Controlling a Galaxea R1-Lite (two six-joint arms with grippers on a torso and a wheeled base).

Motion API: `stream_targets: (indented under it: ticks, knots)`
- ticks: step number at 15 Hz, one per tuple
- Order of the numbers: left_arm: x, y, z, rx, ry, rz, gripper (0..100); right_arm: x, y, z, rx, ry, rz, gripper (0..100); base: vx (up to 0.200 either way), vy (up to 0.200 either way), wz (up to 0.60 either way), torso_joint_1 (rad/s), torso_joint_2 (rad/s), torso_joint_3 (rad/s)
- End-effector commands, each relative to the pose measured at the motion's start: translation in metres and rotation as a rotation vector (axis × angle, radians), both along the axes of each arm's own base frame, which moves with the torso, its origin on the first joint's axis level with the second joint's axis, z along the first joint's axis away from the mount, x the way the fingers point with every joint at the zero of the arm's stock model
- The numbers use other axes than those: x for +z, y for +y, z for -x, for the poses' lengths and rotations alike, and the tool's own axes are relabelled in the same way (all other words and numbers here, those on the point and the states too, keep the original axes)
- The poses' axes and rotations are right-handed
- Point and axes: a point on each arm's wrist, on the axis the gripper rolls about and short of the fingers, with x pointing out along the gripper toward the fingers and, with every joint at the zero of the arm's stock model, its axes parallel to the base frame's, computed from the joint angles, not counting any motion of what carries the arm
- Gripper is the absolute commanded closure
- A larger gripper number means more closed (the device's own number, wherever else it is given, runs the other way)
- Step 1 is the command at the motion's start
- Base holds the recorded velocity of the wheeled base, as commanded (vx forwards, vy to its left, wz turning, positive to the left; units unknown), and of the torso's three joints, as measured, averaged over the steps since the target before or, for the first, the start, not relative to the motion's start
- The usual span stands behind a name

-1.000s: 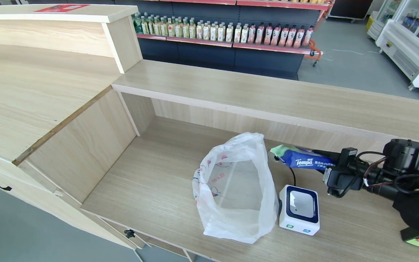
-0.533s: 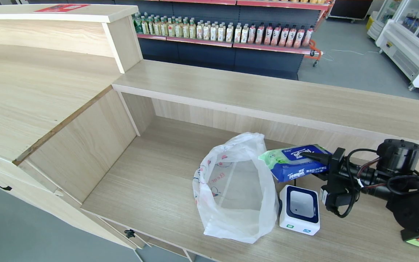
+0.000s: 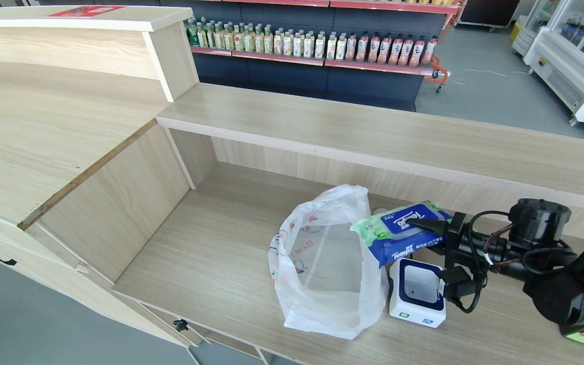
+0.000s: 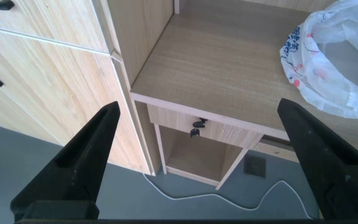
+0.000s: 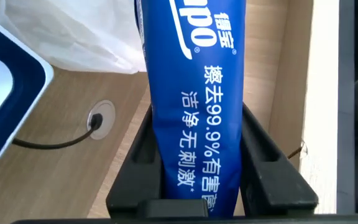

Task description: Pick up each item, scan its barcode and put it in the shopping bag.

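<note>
A blue and green pack of wet wipes (image 3: 402, 232) hangs over the barcode scanner (image 3: 417, 292) and the right rim of the shopping bag, with my right gripper (image 3: 431, 229) shut on its right end. In the right wrist view the pack (image 5: 194, 93) sits clamped between the two black fingers (image 5: 263, 155), with the scanner's corner (image 5: 5, 87) and the bag (image 5: 86, 31) beyond. The white, translucent shopping bag (image 3: 322, 263) stands open on the lower counter, left of the scanner. My left gripper (image 4: 204, 155) is open, off the counter's front left edge, above the floor.
A raised wooden ledge (image 3: 398, 137) runs along the back of the lower counter (image 3: 211, 253), with a taller cabinet (image 3: 43, 126) on the left. A cable hole (image 5: 99, 118) with the scanner's cord lies in the counter. Drawers (image 4: 36, 56) front the cabinet.
My right gripper has carried the wipes pack leftward and turned it label-up, from behind the scanner to above the scanner and the bag's rim.
</note>
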Motion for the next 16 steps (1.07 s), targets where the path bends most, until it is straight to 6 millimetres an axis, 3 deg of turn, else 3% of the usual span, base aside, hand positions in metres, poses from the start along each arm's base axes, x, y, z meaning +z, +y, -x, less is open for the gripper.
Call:
stream_targets:
  ticks: [1, 11, 16]
  knots:
    - [0.000, 0.000, 0.000, -0.002, 0.000, 0.000, 0, -0.003, -0.005, -0.003, -0.011, -0.034, 0.017, 100, 0.000, 0.000, 0.00, 0.000, 0.00, 0.000]
    - [0.000, 0.000, 0.000, 0.000, 0.000, 0.000, 0, -0.020, -0.006, -0.008, 0.024, -0.030, 0.042, 100, 0.000, 0.000, 0.00, 0.000, 0.00, 0.000]
    - [0.000, 0.000, 0.000, 0.000, 0.000, 0.000, 0, -0.019, -0.008, -0.008, 0.021, -0.039, 0.049, 100, 0.000, 0.000, 0.00, 0.000, 0.00, 0.000]
